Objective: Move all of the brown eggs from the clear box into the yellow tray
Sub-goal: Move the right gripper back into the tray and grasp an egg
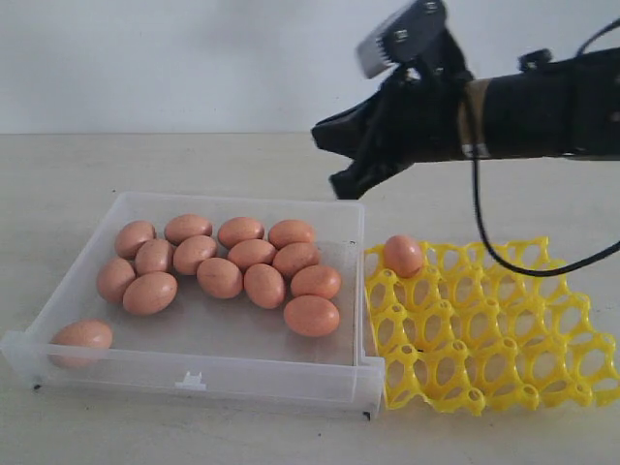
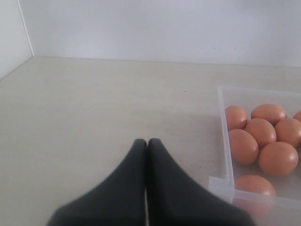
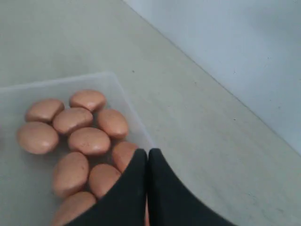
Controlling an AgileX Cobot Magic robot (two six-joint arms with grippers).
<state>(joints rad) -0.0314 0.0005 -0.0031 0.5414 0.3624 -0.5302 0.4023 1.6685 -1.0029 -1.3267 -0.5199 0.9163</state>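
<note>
Pale tabletop [image 1: 194, 160]: one brown egg [image 1: 403, 255] sits in the yellow tray [image 1: 528, 395], right. The right gripper [image 3: 147, 151], pressed together and empty, should next open over the clear box [image 1: 194, 373].

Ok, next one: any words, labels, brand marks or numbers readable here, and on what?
No readable text in any view.
The orange-brown oval eggs show no stamp; the shallow transparent plastic box and the bright yellow openwork plastic tray show no label.
The grey plate on the black arm is too blurred to tell.
</note>
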